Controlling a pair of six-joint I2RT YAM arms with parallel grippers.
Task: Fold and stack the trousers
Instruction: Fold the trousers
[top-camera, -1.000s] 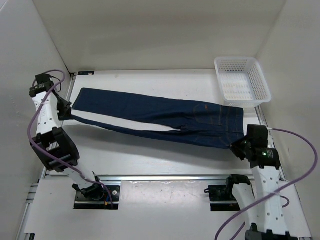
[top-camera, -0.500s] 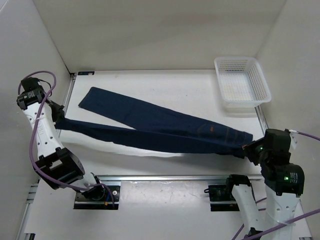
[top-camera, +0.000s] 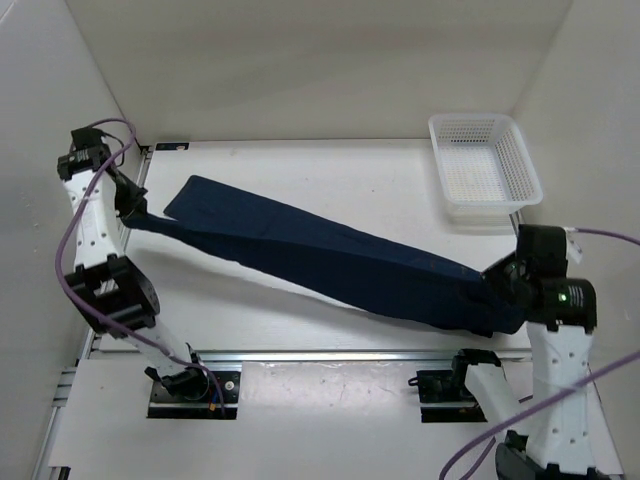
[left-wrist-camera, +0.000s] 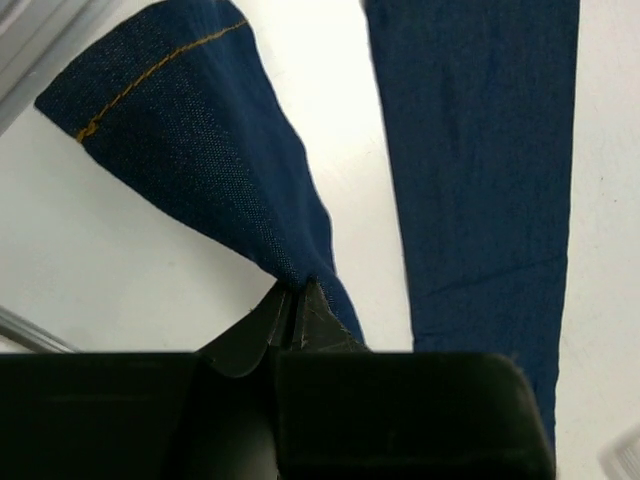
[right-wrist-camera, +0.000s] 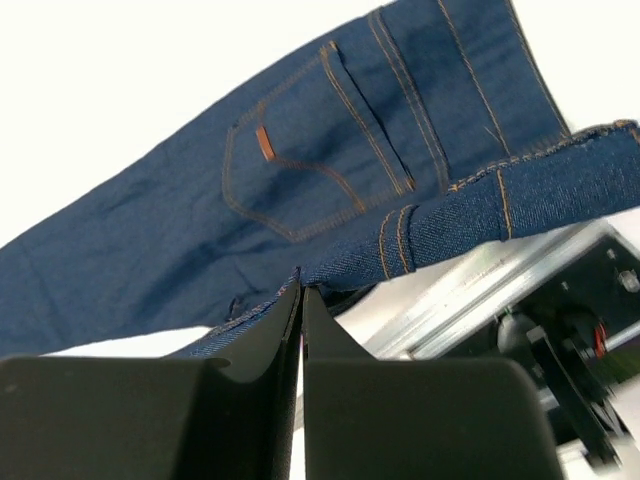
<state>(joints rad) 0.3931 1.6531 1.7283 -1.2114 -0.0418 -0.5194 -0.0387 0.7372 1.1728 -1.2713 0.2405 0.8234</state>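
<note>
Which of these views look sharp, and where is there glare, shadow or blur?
Top external: evenly lit, sharp, only a faint shadow under the trousers. Left wrist: denim weave crisp by the left gripper, table washed out white. Right wrist: pocket stitching sharp, metal rail at lower right blurred.

The trousers (top-camera: 330, 262) stretch diagonally between left jaws and right jaws (white basket (top-camera: 524, 165) back right).

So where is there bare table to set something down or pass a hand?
Free: the far strip between the trousers and back wall, left of the basket; the near strip between trousers and rail. Crowded: the right edge, between basket and right arm.
</note>
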